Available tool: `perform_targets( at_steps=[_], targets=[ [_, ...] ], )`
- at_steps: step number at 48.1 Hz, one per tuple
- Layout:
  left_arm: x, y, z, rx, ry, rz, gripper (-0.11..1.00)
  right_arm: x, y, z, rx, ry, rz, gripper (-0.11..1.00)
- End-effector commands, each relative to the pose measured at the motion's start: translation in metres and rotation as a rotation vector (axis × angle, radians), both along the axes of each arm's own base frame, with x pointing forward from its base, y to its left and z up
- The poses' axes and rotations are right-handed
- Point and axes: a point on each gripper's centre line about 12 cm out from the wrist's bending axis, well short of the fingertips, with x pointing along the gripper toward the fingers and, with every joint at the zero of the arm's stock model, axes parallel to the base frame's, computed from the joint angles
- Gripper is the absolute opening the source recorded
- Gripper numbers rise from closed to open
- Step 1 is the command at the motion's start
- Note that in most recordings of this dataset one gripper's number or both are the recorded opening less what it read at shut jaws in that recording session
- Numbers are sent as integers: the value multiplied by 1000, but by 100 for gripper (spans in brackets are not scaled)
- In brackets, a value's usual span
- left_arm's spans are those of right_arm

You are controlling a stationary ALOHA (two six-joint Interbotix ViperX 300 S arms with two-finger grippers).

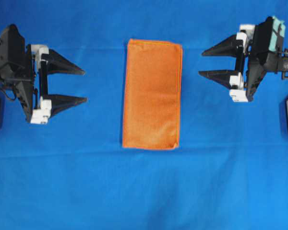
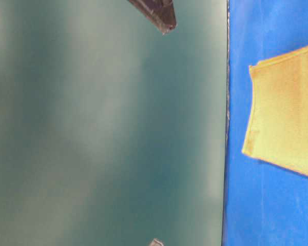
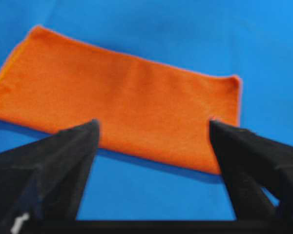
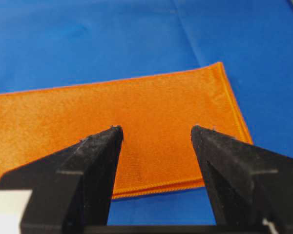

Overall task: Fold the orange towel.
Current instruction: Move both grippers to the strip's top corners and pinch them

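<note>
The towel point(image 1: 152, 95) lies flat in the middle of the blue tablecloth point(image 1: 144, 191), a tall narrow rectangle rather than a square, so it looks to be doubled over once already; at the near edge in the right wrist view two stacked hems show, which fits that reading. Its long sides face the two arms.

The left gripper point(image 1: 84, 84) is off to the left, jaws spread wide apart and holding nothing, tips pointed at the towel but well short of it. The right gripper point(image 1: 201, 63) mirrors it on the right, jaws likewise wide and empty, clear of the cloth. Both are on the move.

I'd judge the fold either finished or awaiting a second one across the short way; from here I can't say which.
</note>
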Motion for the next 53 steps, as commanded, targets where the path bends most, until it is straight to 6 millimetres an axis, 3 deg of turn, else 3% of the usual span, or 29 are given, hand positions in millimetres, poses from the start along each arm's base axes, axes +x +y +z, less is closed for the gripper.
perform_targets(
  at_steps=[1,23,32,43,53],
  targets=[
    [2,1,8,7,-35,2,84,1,1,8,-2,-36,5,62],
    [2,2,10,29,-44,-2,84,2,1,9,-3,-37,7,62],
    [11,6,21,83,-83,-5,84,5,-2,12,0,-45,-1,61],
    [49,32,15,174,-35,31,84,26,-33,5,20,4,-84,61],
    [86,75,-15,213,79,101,84,49,-74,-19,48,153,-187,61]
  ],
)
